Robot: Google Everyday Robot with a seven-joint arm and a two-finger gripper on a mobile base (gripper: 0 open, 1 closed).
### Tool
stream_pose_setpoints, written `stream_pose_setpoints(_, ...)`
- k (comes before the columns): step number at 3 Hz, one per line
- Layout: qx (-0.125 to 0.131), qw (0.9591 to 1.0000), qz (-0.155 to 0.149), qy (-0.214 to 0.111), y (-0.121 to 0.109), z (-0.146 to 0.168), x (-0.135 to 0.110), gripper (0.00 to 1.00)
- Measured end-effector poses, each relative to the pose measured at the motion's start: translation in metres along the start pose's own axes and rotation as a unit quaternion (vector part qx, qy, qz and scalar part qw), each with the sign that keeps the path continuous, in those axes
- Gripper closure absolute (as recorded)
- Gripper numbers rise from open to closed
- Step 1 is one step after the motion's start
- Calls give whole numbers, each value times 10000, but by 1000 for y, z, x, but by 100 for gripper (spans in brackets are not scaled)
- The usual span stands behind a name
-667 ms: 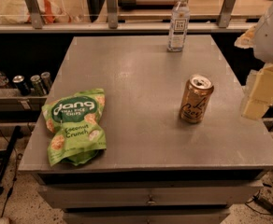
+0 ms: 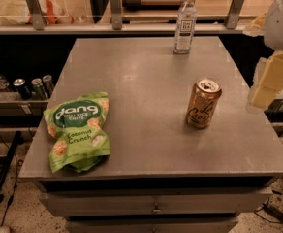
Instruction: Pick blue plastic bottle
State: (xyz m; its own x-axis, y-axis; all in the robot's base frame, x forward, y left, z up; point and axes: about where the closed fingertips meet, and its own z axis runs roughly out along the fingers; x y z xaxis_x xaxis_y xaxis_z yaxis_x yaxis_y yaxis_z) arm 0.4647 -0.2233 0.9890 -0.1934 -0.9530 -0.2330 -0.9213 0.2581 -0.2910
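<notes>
The blue plastic bottle [image 2: 185, 23] stands upright at the far edge of the grey table [image 2: 146, 110], right of centre. It is slim and clear, with a white cap and a pale label with dark print. My gripper [image 2: 270, 81] shows as pale cream blocks at the right edge of the view, beyond the table's right side and well short of the bottle. The white arm [image 2: 282, 18] is above it. Nothing is seen in the gripper.
A gold can [image 2: 203, 103] stands upright at the table's right middle. A green chip bag [image 2: 78, 130] lies at the front left. A shelf at left holds dark cans [image 2: 32, 86] and a small bottle [image 2: 0, 80]. A railed counter [image 2: 132, 4] runs behind the table.
The arm and gripper at the right edge have shifted only slightly. The bottle, can and bag have not moved.
</notes>
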Motion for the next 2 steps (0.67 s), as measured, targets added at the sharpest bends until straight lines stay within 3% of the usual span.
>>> stream_pose_setpoints(2, 321, 9970, 323, -621, -49, 8, 15, 0)
